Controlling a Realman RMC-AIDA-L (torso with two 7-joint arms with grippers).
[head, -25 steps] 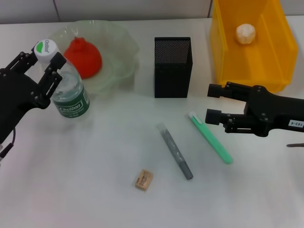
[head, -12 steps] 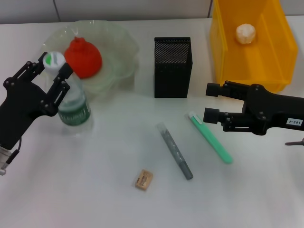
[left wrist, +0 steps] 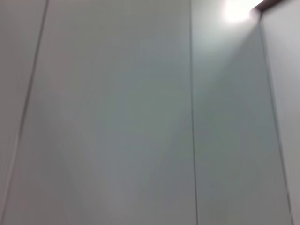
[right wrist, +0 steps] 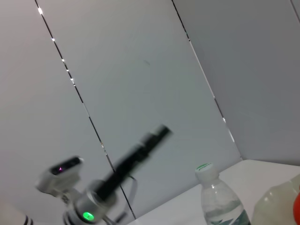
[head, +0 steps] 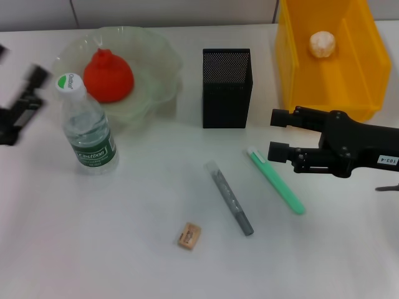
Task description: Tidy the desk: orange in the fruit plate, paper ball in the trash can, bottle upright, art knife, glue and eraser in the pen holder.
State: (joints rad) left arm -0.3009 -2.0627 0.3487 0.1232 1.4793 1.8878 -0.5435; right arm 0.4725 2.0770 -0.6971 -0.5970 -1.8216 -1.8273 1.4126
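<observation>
The clear water bottle (head: 87, 128) with a white and green cap stands upright by the fruit plate (head: 156, 84); it also shows in the right wrist view (right wrist: 219, 202). The orange (head: 109, 76) lies in the plate. The paper ball (head: 322, 44) lies in the yellow trash can (head: 368, 68). The green art knife (head: 278, 182), the grey glue stick (head: 230, 198) and the tan eraser (head: 189, 236) lie on the table in front of the black mesh pen holder (head: 227, 87). My left gripper (head: 24, 93) is blurred at the left edge, open, clear of the bottle. My right gripper (head: 280, 134) is open and empty, high above the table, near the knife's far end.
The table is white. The trash can stands at the back right, close behind my right arm (head: 355, 152). The left wrist view shows only a plain grey wall (left wrist: 140, 112). The right wrist view shows my blurred left arm (right wrist: 126, 164) before wall panels.
My left gripper has let go of the bottle's cap and pulled away to the left. The bottle now stands upright on its own. The right arm has barely moved.
</observation>
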